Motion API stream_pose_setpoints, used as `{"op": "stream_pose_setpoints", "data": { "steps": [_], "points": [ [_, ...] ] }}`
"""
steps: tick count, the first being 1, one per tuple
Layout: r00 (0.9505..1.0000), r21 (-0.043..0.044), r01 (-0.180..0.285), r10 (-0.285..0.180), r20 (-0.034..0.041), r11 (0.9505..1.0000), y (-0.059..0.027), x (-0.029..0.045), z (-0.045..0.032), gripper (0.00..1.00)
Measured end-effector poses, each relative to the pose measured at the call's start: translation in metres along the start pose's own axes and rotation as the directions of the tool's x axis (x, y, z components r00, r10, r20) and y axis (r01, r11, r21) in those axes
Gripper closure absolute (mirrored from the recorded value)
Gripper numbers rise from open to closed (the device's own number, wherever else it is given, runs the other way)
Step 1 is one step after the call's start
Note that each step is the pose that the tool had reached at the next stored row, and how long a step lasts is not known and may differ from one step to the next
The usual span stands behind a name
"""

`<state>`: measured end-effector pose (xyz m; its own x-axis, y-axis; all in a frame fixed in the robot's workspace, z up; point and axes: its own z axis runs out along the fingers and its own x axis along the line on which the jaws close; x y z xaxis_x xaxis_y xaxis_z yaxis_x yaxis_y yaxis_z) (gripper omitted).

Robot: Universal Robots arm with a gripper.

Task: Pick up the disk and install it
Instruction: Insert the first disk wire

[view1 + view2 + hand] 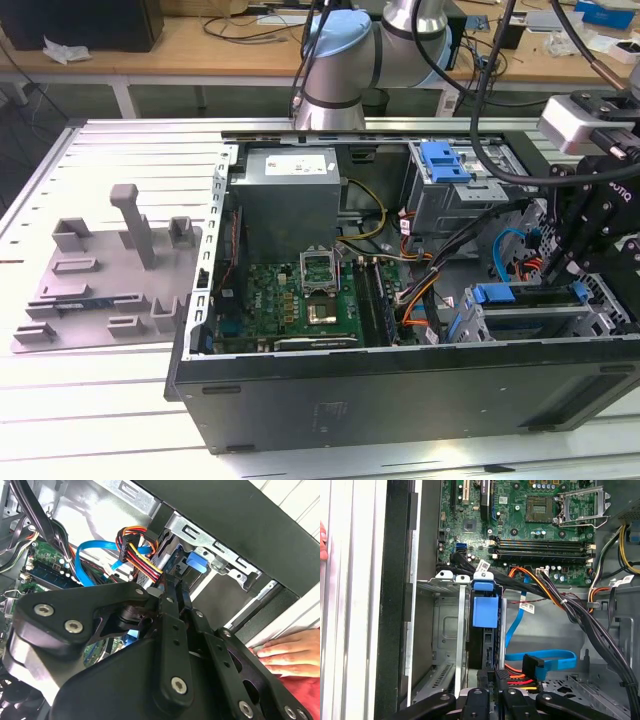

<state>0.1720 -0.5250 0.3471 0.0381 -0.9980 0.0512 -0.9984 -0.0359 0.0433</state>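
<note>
Disk (485,611), a flat silver drive framed by a blue plastic bracket, stands on edge in the grey metal drive cage (445,630) of the black tower case (400,395). Its long axis runs straight out from the fingers (172,607), and the blue tab end (196,562) points away from them, toward the green motherboard (530,525). In the exterior view the tab (493,295) is on the motherboard side of the cage.

The case lies open on its side on a white slatted metal desk (100,400). A grey plastic fixture (110,270) sits on the desk, well apart from the fingers. A wooden bench (200,45) with cables is behind.

The fingers are drawn close together with only a thin gap. They look clamped on the near thin end of the disk, but the contact point itself is partly hidden. Red-yellow-black power wires (520,681) are just beside the fingers, and a blue flat data cable (547,657) is near them. A second blue bracket (445,160) sits in the upper bay, apart from the fingers. A person's hand (292,652) rests on the desk outside the case wall.
</note>
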Motion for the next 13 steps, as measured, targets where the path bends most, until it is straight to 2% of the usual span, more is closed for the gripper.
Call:
{"op": "stream_pose_setpoints", "data": {
  "steps": [13],
  "points": [
    [1.0,-0.0002,-0.003,0.003,0.0005,1.0,-0.0007,0.0002,0.0006,0.83]
  ]
}}
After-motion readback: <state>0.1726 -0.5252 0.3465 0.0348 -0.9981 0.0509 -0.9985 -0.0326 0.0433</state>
